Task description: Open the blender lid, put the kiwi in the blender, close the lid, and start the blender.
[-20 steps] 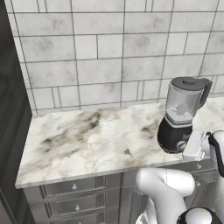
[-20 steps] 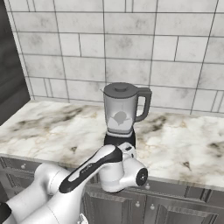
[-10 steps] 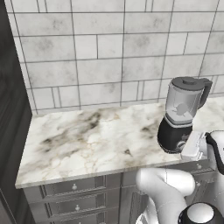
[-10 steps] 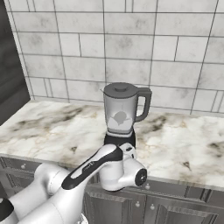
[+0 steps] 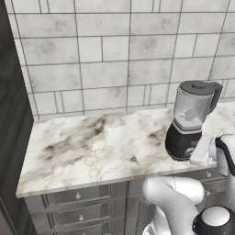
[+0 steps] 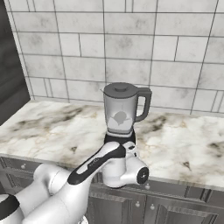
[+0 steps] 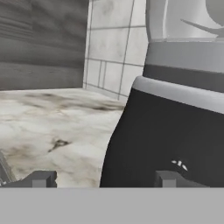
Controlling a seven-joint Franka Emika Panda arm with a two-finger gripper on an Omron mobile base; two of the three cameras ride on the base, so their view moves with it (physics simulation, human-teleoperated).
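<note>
Now at the blender (image 6: 121,118) base, lid (image 6: 120,89) on.
My gripper (image 7: 105,179) is spread; the stiff, light front knob wants a firm pinch.

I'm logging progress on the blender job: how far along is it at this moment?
The blender lid sits closed on the blender, and a pale lump inside the jar may be the kiwi, though that is not certain. So the loading steps look done. In hand: the gripper, jaws open, is close against the black base. Left: starting the blender, whose front knob I cannot make out here.
</note>
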